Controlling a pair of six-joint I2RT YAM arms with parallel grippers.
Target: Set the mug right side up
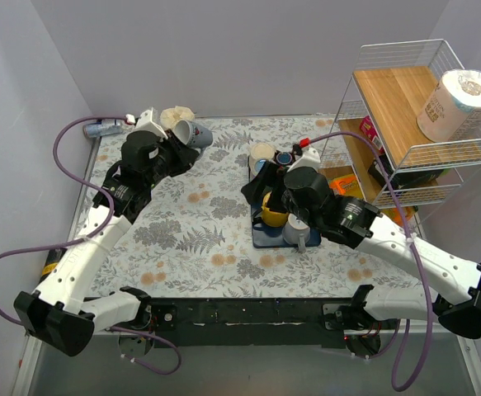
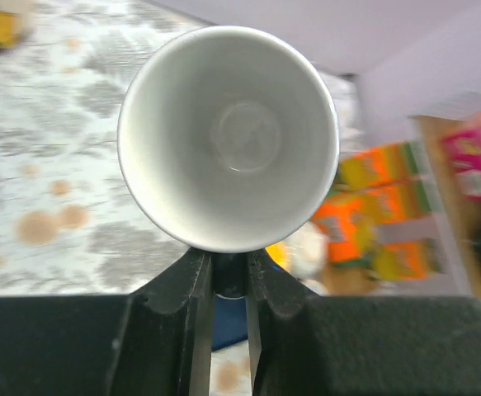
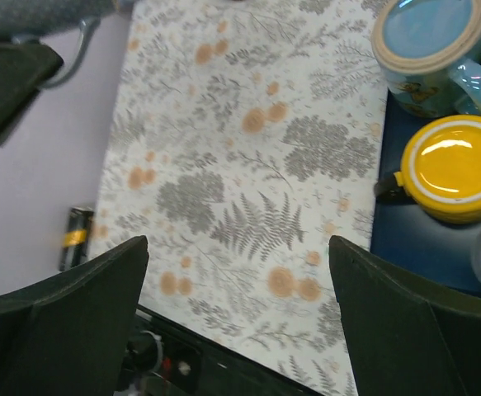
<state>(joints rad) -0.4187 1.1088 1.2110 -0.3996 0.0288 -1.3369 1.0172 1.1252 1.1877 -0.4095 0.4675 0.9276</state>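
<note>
Since the mug (image 2: pixel 228 136) is already in my left gripper (image 2: pixel 228 274), I enter it here as an item in hand.

**Location.** Straight ahead of my left fingertips and touching them. It is lifted off the floral cloth (image 2: pixel 50 157), lying on its side, with the mouth turned back toward my wrist.

**Grip.** My left fingers are pressed together on a narrow part just below the rim. I cannot tell whether this is the handle or the wall.

**Handling (judged).** Ceramic by the look of it: stiff, brittle if dropped, and glazed, so slick under the pads. The weight is moderate and hangs beyond the pinch, so it may swing as I rotate it. I would keep the present hold and roll the wrist slowly until the mouth faces up.

**Appearance.** The inside is glossy white, with a thin even rim and a faint ring at the bottom. From above, the outside is grey-blue with a print too small to read.

**Other hand.** My right gripper (image 3: pixel 238 247) is spread wide with nothing between the fingers. A yellow mug (image 3: pixel 455 169) sits on a dark tray (image 3: pixel 422 256) beyond its right finger.
</note>
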